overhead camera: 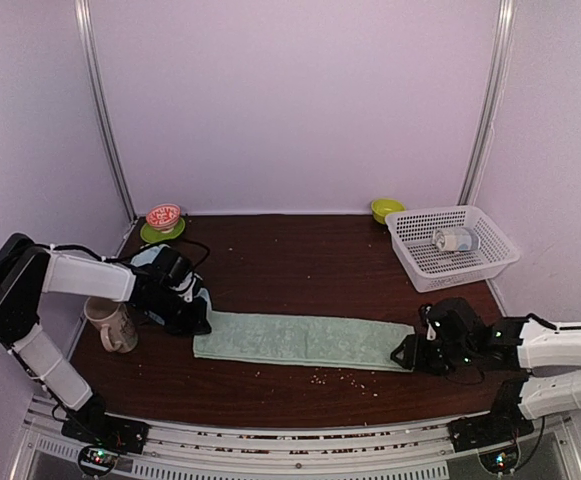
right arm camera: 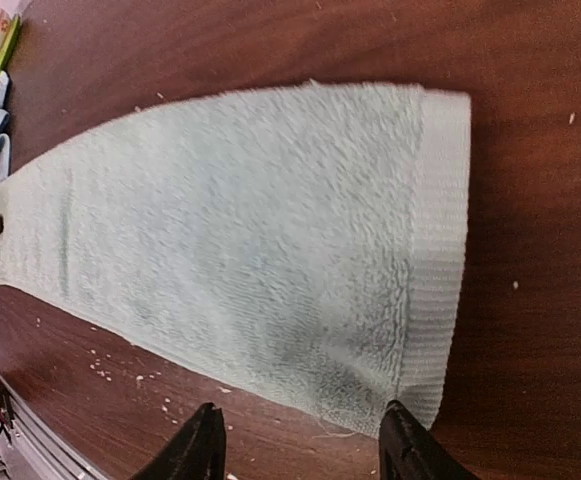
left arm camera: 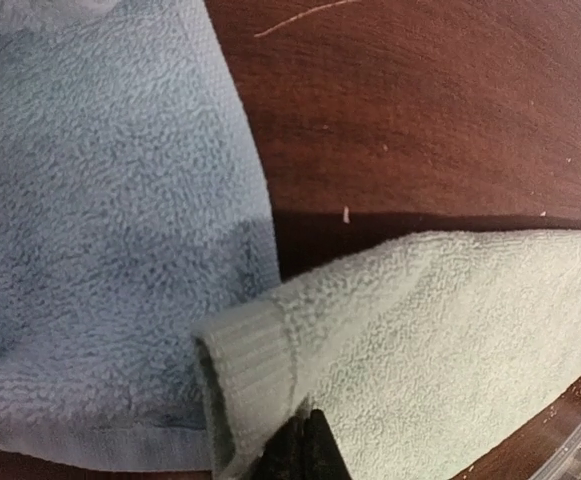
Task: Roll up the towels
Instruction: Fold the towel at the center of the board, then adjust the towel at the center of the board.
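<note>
Resting closed on curled end of green towel (left arm camera: pixel 450 340): left hand (left arm camera: pixel 305 452).

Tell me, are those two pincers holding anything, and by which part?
The left pincer pinches the green towel by its hemmed left end. The right pincer stands open, holding nothing.

No legible text; no readable labels, brands, numbers, signs

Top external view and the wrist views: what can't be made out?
- blue towel: top external, mostly behind the left arm; left wrist, cut off by frame edges.
- left gripper: left wrist, bottom edge hides whether it pinches the green towel.
- object in the basket: top external, too small.
</note>
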You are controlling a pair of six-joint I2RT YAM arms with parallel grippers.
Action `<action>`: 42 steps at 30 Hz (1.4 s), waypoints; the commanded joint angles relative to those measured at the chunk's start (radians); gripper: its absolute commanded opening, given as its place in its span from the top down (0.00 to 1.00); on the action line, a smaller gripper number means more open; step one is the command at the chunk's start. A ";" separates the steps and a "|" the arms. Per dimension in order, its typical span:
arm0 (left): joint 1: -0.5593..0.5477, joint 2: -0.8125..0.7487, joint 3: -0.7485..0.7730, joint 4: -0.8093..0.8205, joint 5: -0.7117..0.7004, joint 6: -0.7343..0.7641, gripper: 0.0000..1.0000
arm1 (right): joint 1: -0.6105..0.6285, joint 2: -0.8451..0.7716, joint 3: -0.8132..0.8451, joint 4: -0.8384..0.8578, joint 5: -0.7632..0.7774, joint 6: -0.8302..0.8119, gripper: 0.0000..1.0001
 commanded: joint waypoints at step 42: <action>-0.580 0.076 0.080 -0.099 -0.286 -0.197 1.00 | -0.199 0.515 0.358 -0.160 0.188 -0.303 0.51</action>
